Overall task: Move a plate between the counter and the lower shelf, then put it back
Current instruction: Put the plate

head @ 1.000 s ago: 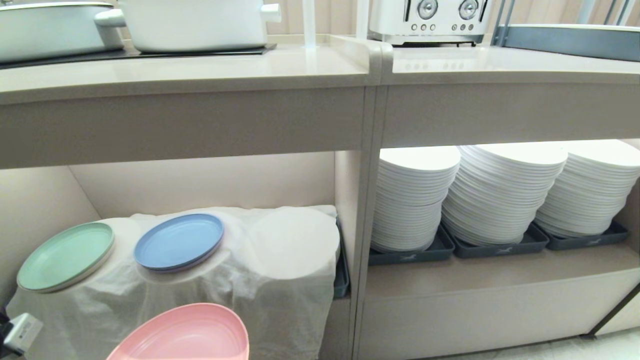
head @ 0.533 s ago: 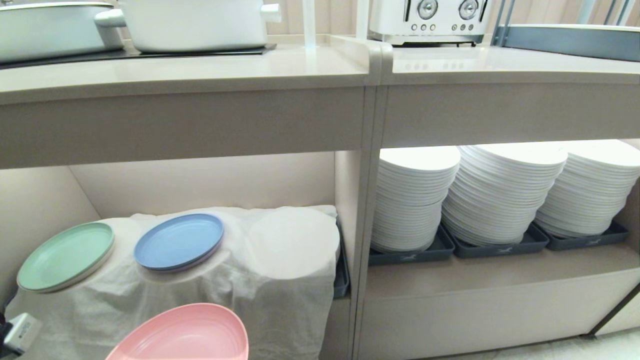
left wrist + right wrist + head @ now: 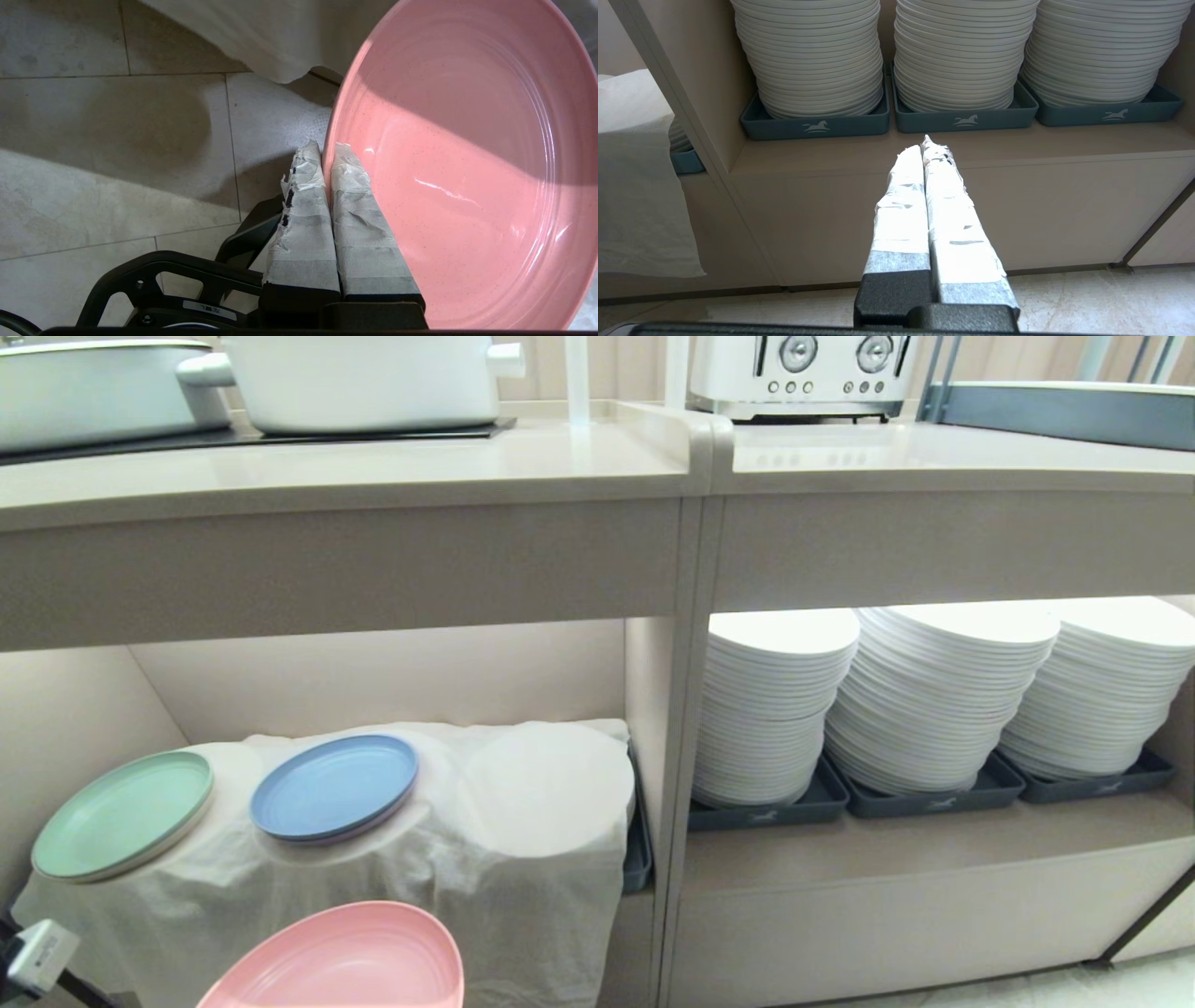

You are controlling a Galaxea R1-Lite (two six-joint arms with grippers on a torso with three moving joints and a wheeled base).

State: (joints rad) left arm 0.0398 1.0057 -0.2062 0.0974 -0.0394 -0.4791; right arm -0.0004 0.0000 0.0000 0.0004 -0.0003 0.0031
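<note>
Left gripper (image 3: 327, 151) clamped on rim of pink plate (image 3: 467, 163) — taped fingers (image 3: 303, 219) pinched either side of edge. Plate tilted, held in air over floor tiles, below front edge of cloth-draped lower shelf (image 3: 523, 803) (mint and blue plates resting there). Right gripper (image 3: 924, 144) closed, empty — pointing at white plate stacks.
</note>
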